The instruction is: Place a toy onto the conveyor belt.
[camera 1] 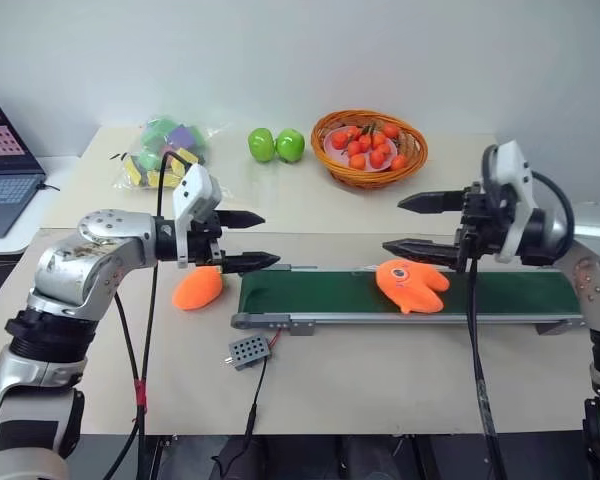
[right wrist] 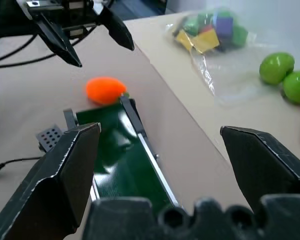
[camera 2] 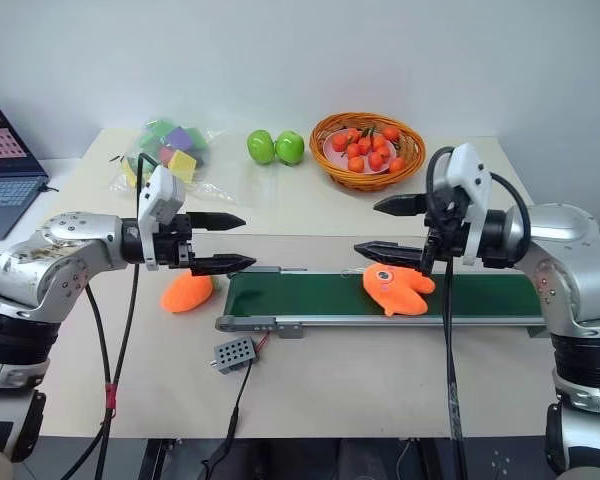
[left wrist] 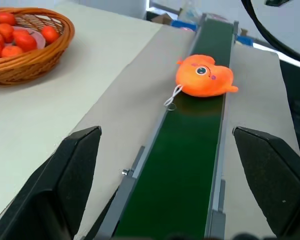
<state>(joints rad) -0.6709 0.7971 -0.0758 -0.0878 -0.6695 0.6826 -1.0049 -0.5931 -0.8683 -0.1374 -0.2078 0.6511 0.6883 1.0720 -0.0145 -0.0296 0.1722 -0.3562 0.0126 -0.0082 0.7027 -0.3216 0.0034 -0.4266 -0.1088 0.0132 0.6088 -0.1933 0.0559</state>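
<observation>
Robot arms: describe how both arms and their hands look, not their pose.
Both arms have silvery metal shells with black joints. Each wrist carries a white block. The left hand and right hand each have two black, pointed fingers. A black cable with red tape hangs from the left arm; a black cable loops at the right wrist and hangs down.

From my station this reads as a robotics lab test bench. I see a plain white wall point(camera 1: 280, 50) behind pale tables point(camera 1: 380, 380), a small tabletop conveyor belt point(camera 1: 310, 292) wired to a grey control box point(camera 1: 248, 351), and an open laptop point(camera 1: 2, 165) off to the side. Staged props sit behind: a wicker basket of toy fruit point(camera 1: 369, 147), two green apples point(camera 1: 276, 145), bagged blocks point(camera 1: 165, 150).
</observation>
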